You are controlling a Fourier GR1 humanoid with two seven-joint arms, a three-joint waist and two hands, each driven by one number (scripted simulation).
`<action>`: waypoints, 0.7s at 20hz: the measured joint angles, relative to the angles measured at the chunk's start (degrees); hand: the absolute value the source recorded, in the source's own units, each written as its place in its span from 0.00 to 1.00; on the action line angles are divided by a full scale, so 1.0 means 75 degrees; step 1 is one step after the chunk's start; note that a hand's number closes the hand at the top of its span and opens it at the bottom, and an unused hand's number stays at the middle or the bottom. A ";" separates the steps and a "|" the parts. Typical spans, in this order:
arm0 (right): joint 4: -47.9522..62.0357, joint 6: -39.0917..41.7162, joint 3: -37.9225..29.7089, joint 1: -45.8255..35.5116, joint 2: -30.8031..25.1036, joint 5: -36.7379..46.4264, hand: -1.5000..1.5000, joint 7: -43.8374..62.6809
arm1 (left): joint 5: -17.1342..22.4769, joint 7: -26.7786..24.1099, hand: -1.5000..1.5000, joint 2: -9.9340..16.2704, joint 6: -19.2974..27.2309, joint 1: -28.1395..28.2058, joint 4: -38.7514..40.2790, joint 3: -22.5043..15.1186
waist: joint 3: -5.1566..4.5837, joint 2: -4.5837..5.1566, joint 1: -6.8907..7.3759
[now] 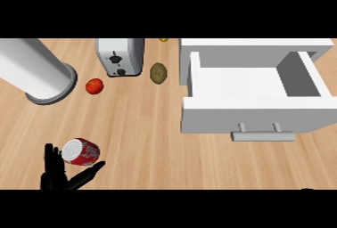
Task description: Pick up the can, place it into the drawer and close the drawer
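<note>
The can [81, 151] is shown at lower left, standing upright between the spread fingers and thumb of the left hand [56, 174]; the open drawer [253, 113] lies well apart, up-right.

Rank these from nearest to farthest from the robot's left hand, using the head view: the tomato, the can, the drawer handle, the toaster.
From the left hand:
1. Can, between its fingers and thumb.
2. Tomato, farther up the counter, just right.
3. Toaster, beyond the tomato, at the back.
4. Drawer handle, far off to the right.
</note>
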 measured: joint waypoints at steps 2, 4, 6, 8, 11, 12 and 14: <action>-0.0058 0.0028 -0.0030 0.0002 0.0020 -0.0022 0.00 0.0067 | 0.0041 -0.0219 0.00 0.0042 -0.0081 -0.0191 0.0348 0.0099 | 0.0000 0.0001 -0.0003; 0.0074 0.0131 -0.0138 -0.0032 -0.0027 -0.0094 0.00 -0.0004 | 0.0079 -0.0458 0.00 0.0119 -0.0228 -0.0514 0.0890 0.0198 | -0.0002 0.0001 -0.0008; 0.0030 0.0147 -0.0168 -0.0034 -0.0014 -0.0085 0.00 0.0026 | 0.0126 -0.0743 0.00 0.0245 -0.0356 -0.0911 0.1497 0.0349 | 0.0005 0.0001 -0.0014; -0.0056 0.0168 -0.0208 -0.0019 -0.0001 -0.0088 0.00 0.0085 | 0.0172 -0.0765 0.00 0.0342 -0.0537 -0.1012 0.1603 0.0348 | 0.0006 -0.0002 -0.0010; -0.0145 0.0100 -0.0038 -0.0052 0.0093 0.0151 0.00 0.0130 | 0.0153 -0.0590 0.00 0.0514 -0.0865 -0.1236 0.1734 0.0225 | 0.0002 0.0000 -0.0010; -0.0075 0.0109 -0.0042 -0.0079 0.0104 0.0176 0.00 0.0079 | 0.0153 -0.0518 0.00 0.0546 -0.0905 -0.1375 0.1805 0.0204 | 0.0003 0.0001 -0.0011; -0.0217 0.0057 -0.0130 -0.0188 0.0028 0.0100 0.00 0.0337 | 0.0189 -0.0591 1.00 0.0646 -0.1111 -0.1563 0.2029 0.0232 | 0.0005 0.0001 -0.0012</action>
